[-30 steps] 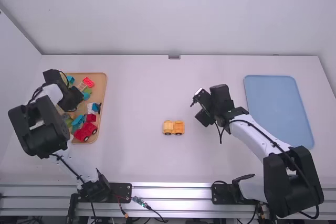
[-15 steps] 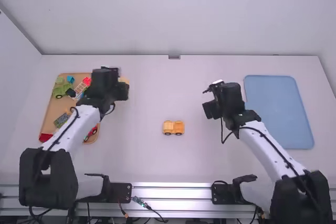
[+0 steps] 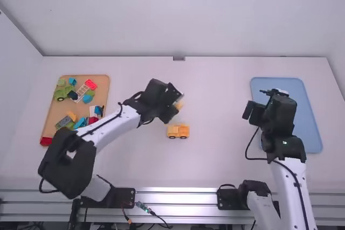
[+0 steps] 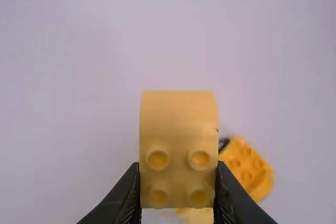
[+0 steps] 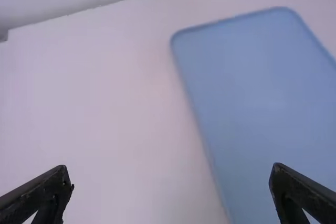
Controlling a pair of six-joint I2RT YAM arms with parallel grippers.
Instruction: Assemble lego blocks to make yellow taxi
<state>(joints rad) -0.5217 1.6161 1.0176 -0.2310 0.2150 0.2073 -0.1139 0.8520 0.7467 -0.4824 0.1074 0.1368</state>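
In the high view my left gripper (image 3: pixel 173 106) is just behind the yellow-orange car body (image 3: pixel 178 131), which stands on its wheels mid-table. A yellow block (image 3: pixel 180 104) pokes out from that gripper. The left wrist view has the left gripper (image 4: pixel 178 187) shut on this yellow block (image 4: pixel 178 116), a curved piece with four studs, held above the table; the studded car body (image 4: pixel 245 163) lies below, partly covered. My right gripper (image 3: pixel 274 95) hangs over the blue tray's near left part. Seen from its wrist, the right gripper (image 5: pixel 172 182) is open, nothing between its fingers.
A tan tray (image 3: pixel 53 119) of mixed bricks and small vehicles lies at the far left of the table. The blue tray (image 3: pixel 294 87) is at the right, its left edge also visible in the right wrist view (image 5: pixel 191 95).
The left arm has swung from the tan tray rightward to the car body, bringing the yellow block with it. The right arm has moved right, from beside the car body to the blue tray.
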